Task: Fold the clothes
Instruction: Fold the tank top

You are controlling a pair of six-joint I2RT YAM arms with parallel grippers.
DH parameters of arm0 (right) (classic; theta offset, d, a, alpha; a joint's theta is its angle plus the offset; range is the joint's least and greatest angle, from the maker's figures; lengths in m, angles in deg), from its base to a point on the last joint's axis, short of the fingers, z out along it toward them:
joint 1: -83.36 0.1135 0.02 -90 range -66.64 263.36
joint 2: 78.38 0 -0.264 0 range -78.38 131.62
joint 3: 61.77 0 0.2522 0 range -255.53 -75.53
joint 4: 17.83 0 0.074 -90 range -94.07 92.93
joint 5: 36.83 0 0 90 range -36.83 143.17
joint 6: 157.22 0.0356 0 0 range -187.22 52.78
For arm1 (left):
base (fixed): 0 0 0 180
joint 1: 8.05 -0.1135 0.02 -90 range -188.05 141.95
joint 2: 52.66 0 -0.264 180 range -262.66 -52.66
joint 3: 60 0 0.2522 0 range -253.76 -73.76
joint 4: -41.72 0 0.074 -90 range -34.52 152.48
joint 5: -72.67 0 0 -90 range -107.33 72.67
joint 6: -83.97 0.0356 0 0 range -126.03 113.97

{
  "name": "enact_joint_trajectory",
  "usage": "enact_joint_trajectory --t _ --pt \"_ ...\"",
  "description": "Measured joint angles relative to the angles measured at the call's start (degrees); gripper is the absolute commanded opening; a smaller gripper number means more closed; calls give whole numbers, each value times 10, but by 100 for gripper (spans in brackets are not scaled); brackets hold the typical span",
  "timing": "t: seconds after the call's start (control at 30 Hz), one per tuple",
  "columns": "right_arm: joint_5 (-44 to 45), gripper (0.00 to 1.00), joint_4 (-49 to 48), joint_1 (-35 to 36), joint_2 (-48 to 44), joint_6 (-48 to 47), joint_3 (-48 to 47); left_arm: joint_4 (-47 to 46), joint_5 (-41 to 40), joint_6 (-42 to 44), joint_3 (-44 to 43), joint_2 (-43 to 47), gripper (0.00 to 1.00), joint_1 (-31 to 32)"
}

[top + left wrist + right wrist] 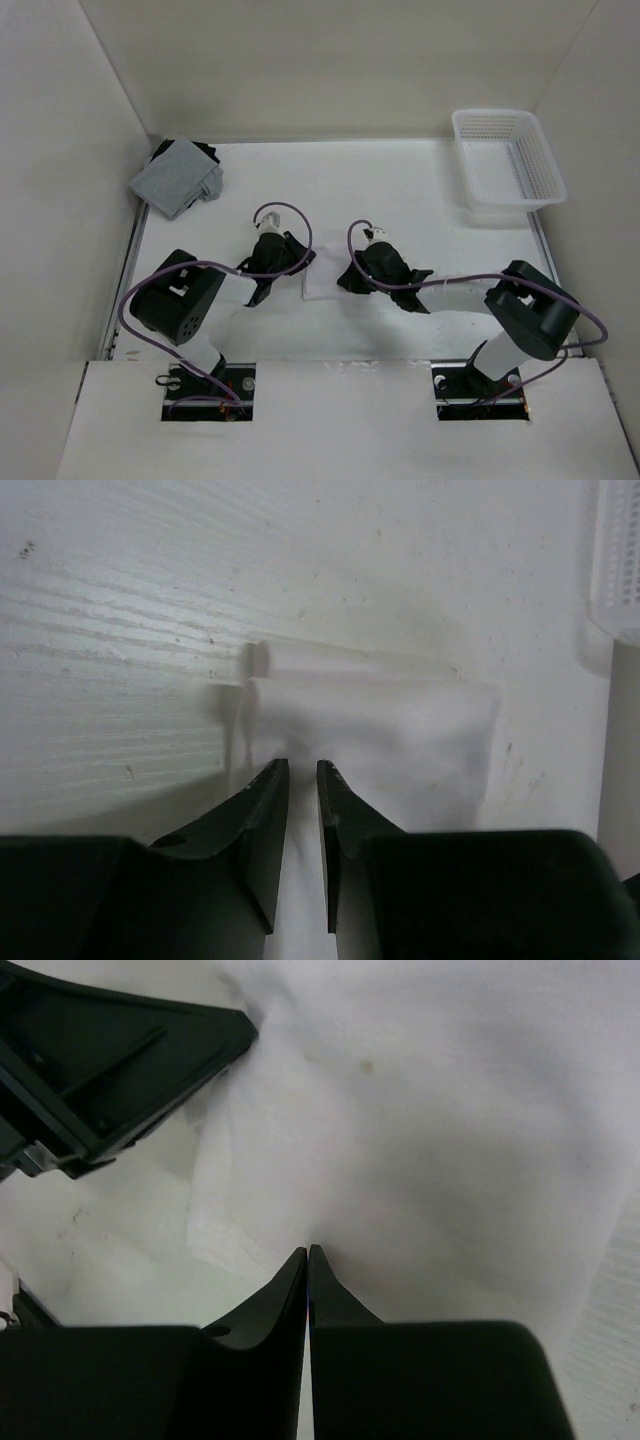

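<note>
One grey folded garment (pixel 178 177) lies upper left. At centre, the white tank top (pixel 322 275) lies on the table (pixel 420 190) between both grippers. The left gripper (pixel 297 775) has its jaws a narrow gap apart with cloth between them, grip unclear. The right gripper (pixel 308 1252) has its jaws pressed together at the fabric. Upper right stands a white mesh basket (pixel 510 160), its lattice floor in plain view.

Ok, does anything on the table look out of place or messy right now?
The grey folded garment in the far left corner sits askew on the table, with dark cloth poking out beneath it. The white tank top shows a small brownish speck. Nothing else stands out.
</note>
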Motion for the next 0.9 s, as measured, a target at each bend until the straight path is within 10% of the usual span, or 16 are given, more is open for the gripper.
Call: enact_joint_trajectory --t 0.3,0.5,0.9 --pt "0 10 9 0 -37 9 45 -35 3 -10 50 66 34 -19" --pt "4 40 46 -1 -174 3 47 5 -29 8 68 206 34 -75" --pt "104 66 62 -129 -460 -22 154 251 -95 111 38 371 44 -19"
